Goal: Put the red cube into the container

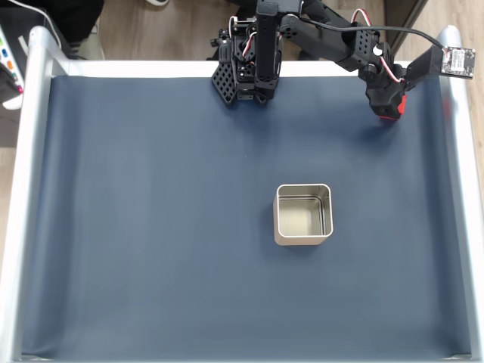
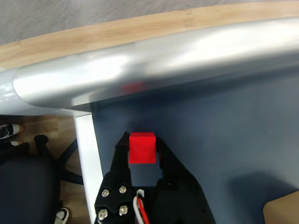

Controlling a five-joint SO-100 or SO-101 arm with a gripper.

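Gripping the red cube (image 2: pixel 142 148) between black plastic jaws, the gripper (image 2: pixel 142 151) hangs near the mat's far right corner in the fixed view.
Smooth, plain-faced cube sits squarely at the fingertips; the shiny square metal container (image 1: pixel 303 238) rests well apart on the matte blue mat (image 1: pixel 151 227).

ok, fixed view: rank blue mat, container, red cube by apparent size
1. blue mat, covers nearly the whole table.
2. container, small square tin mid-mat.
3. red cube, just a red sliver at the claw near the top right corner; mostly hidden, so its size is unsure.
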